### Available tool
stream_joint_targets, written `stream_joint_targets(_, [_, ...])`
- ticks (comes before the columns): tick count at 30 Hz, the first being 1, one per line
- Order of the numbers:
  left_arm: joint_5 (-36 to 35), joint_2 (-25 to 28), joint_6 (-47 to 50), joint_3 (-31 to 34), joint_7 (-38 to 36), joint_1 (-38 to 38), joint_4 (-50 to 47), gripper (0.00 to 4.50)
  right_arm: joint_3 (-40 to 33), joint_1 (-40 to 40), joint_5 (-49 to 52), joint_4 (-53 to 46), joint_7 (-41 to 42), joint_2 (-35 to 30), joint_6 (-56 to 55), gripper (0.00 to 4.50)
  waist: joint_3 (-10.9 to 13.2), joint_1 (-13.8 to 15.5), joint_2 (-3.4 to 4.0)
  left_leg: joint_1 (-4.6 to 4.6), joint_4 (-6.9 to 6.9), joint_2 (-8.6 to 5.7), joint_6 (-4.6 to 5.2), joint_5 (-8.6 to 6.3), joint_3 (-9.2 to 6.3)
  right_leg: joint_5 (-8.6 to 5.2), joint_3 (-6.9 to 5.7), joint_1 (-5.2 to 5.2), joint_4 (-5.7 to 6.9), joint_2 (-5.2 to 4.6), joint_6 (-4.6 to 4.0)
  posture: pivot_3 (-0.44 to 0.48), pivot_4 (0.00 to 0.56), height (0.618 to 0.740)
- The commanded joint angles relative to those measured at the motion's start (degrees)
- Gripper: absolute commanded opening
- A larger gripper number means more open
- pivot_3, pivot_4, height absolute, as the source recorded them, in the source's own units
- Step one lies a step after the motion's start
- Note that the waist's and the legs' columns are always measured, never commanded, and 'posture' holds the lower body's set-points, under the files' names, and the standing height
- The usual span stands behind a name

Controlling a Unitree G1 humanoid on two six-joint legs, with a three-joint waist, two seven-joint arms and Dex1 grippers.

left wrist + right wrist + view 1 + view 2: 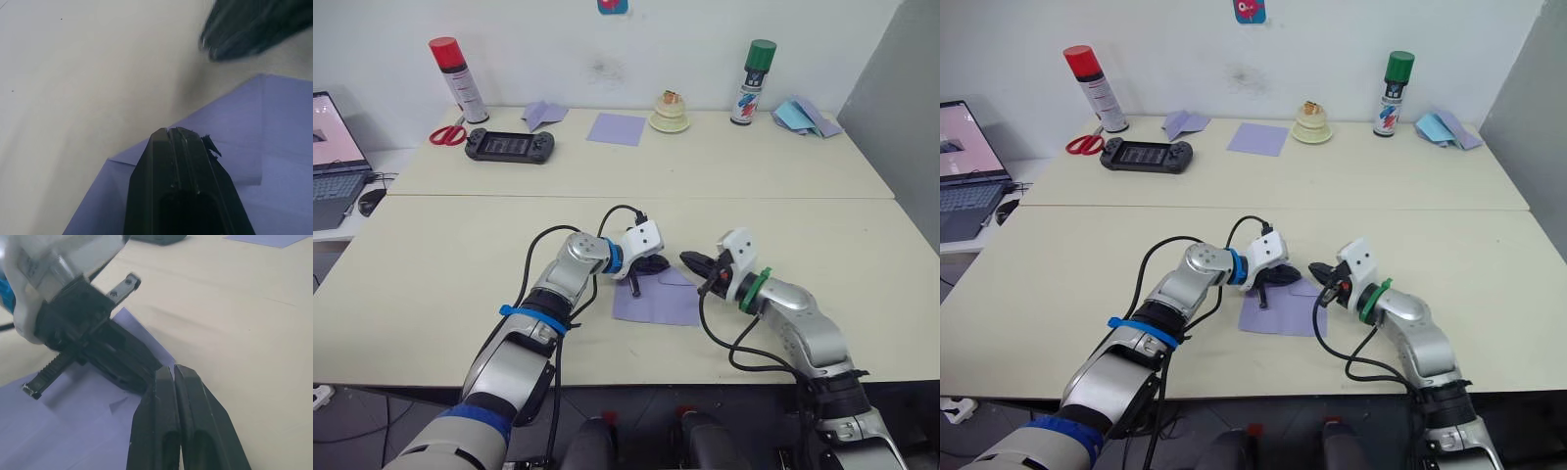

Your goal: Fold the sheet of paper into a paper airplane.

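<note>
The sheet of paper point(658, 300) lies flat on the near table point(440, 264), partly folded, between the two grippers. The left gripper point(655, 266), fingers clenched together, rests over the sheet's far edge. The right gripper point(693, 260), fingers likewise pressed shut and holding nothing, points toward the left one, just beside it at the sheet's far right corner.
</note>
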Motion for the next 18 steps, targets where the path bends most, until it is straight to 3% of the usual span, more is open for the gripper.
stream_joint_targets(1, [0.9, 0.15, 0.77, -0.16, 0.58, 0.24, 1.25, 0.0, 2.16, -0.89, -2.44, 2.0, -0.85, 0.61, -1.32, 0.09, 0.0, 0.0, 0.0, 0.0, 0.0, 0.0, 0.0, 0.0, 0.0, 0.0, 0.01, 0.0, 0.0, 0.0, 0.0, 0.0, 0.15, 0.74])
stream_joint_targets(7, [-4.67, -2.9, 4.42, 3.94, -0.11, -0.5, -3.37, 0.0, 3.53, -0.48, -4.73, 4.72, -0.52, 0.21, -2.97, 0.09, 0.02, 0.02, 0.0, -0.06, 0.02, 0.0, 0.0, 0.0, -0.02, 0.0, -0.02, -0.04, 0.01, -0.01, 0.0, 0.0, 0.15, 0.74])
stream_joint_targets(13, [1.78, -1.49, 4.56, 0.06, 4.31, 0.43, 0.3, 0.0, 3.66, -0.95, -5.2, 5.47, -0.44, -0.06, -3.59, 0.09, 0.01, -0.01, 0.0, -0.03, 0.02, 0.02, 0.0, 0.0, -0.02, 0.0, 0.0, -0.04, 0.02, -0.01, 0.0, 0.0, 0.15, 0.74])
stream_joint_targets(18, [3.13, 0.11, 3.4, 2.09, 11.34, -2.41, 4.71, 0.0, 4.21, -0.71, -5.43, 5.75, -0.44, 0.06, -3.85, 0.09, 0.01, -0.04, 0.0, 0.01, 0.03, 0.03, 0.0, 0.0, -0.03, 0.01, 0.0, -0.01, 0.04, -0.01, 0.0, 0.0, 0.15, 0.74])
